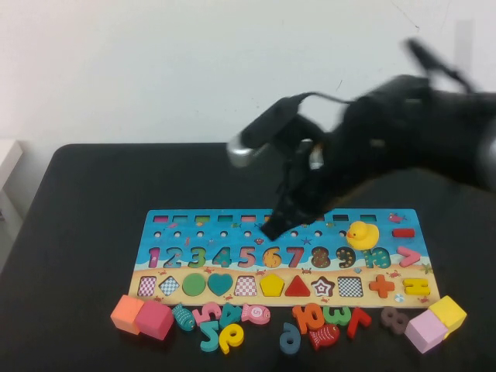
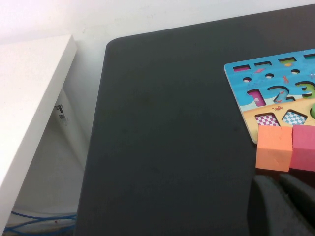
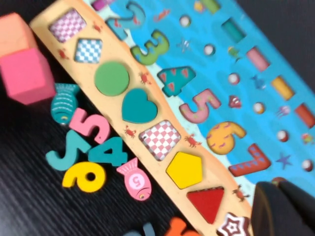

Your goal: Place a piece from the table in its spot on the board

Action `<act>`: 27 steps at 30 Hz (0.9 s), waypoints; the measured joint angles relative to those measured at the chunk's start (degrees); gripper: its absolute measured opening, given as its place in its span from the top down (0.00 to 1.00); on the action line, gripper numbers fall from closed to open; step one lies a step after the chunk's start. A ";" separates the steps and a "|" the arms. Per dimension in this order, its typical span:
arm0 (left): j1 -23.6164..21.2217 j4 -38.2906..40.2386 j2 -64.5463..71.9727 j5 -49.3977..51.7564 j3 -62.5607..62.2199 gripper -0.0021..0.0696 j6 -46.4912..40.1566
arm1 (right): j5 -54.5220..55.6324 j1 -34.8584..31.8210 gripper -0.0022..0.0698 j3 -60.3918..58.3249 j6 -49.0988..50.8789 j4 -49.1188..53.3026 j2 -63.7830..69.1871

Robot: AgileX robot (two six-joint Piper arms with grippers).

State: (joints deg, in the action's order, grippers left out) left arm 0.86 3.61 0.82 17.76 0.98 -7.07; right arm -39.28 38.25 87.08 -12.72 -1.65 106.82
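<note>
One board, one yellow pentagon in its slot, one rubber duck, four foam cubes on the tabletop: orange, two pink, yellow.

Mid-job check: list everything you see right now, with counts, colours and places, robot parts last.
long wooden puzzle board: one, blue top, sandy lower strip, centre of the table.
flat yellow wooden pentagon: one, seated in its slot in the sandy strip, beside the red triangle.
yellow rubber duck: one, on the board's right part.
foam cubes: four; orange and pink at the front left, lilac and yellow at the front right.
loose numbers and fish: several, mixed colours, on the table in front of the board.
black matte table: one, under everything.
white shelf: one, beyond the table's left edge.
right pincer: black, shut, empty, above the board's upper middle.
left pincer: black, raised well above the table.
</note>
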 joint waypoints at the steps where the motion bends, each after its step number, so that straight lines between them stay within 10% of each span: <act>1: 0.00 0.00 0.00 0.00 0.00 0.97 0.00 | 1.39 0.00 0.94 -2.13 -0.86 -0.47 -2.16; 27: 0.00 0.00 0.00 0.00 0.00 0.97 0.11 | 26.17 0.00 0.94 -60.98 -10.19 -4.62 -67.81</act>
State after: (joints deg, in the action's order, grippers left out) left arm 0.86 3.61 0.82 17.76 0.98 -6.96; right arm -13.11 38.25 26.10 -22.91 -6.27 39.01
